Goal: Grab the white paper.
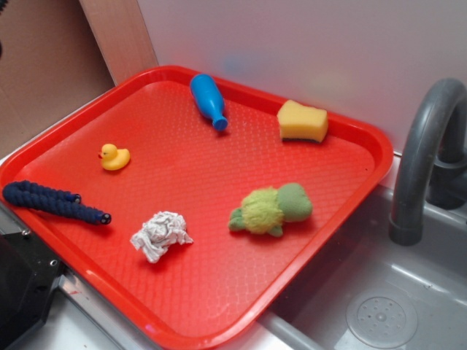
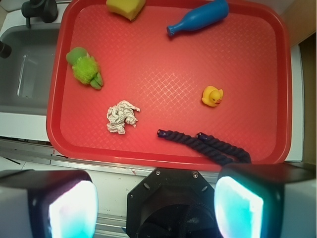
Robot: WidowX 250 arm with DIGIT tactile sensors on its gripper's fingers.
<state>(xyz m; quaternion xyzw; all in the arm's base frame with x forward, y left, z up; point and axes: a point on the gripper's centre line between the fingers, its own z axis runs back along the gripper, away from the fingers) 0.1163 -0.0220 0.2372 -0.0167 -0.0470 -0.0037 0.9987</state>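
White paper — a crumpled lump with grey creases, no clear long axis, roughly as wide as it is deep — sits loose on the red tray, in the tray's near-left part as the wrist camera sees it, close to the near rim but not touching it. Nothing rests on it or against it. Green plush toy lies near, up and to the left; the dark blue rope lies to the right along the near rim; yellow duck is to the right at about mid-depth, blue bottle and yellow sponge are well apart toward the far side. Gripper is back off the tray's near edge, well above, fingers spread wide and empty. From it the paper lies forward and left of centre — judged, the reach must go out over the rim, shift left, then descend. In the exterior view the paper shows clear space all round.
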